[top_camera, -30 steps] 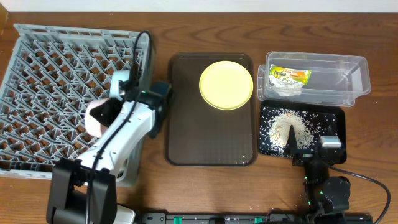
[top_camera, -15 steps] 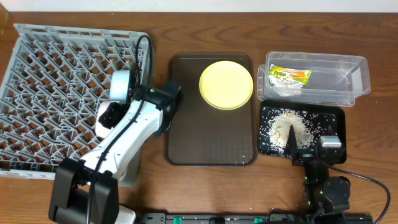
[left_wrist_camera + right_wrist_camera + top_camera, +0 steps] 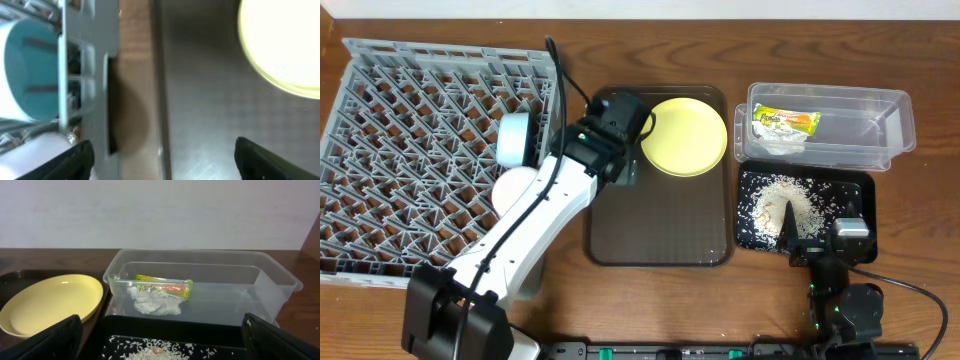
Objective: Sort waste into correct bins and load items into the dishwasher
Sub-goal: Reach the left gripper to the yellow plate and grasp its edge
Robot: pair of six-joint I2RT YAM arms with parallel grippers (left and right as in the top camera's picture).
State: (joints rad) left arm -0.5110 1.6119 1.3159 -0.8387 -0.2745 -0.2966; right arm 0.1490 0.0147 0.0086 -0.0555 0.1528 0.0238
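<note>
The grey dishwasher rack [image 3: 420, 150] holds a light blue bowl [image 3: 514, 138] [image 3: 27, 75] and a white bowl [image 3: 510, 188] [image 3: 27, 157] at its right edge. My left gripper [image 3: 610, 160] [image 3: 162, 165] hovers open and empty over the left rim of the brown serving tray [image 3: 655, 225], left of the pale yellow plate [image 3: 683, 136] [image 3: 285, 45] [image 3: 50, 302]. The clear tub [image 3: 875, 125] [image 3: 225, 290] contains the green-and-orange wrapper [image 3: 786, 120] [image 3: 162, 286] and whitish scraps [image 3: 775, 143] [image 3: 152, 304]. Rice grains [image 3: 785, 205] [image 3: 165, 352] lie in the black tray [image 3: 855, 195]. My right gripper [image 3: 845, 245] [image 3: 160, 347] stands open at that tray's near edge.
The brown serving tray [image 3: 210, 110] lies between the rack and the two bins, with only the plate on it. A strip of bare wooden table [image 3: 135, 75] separates rack and tray. The wall [image 3: 160, 210] rises behind the tub.
My left gripper opened and let go of the white bowl, which now rests in the rack. It then swung right to the brown tray's left rim. The right arm stayed still.
</note>
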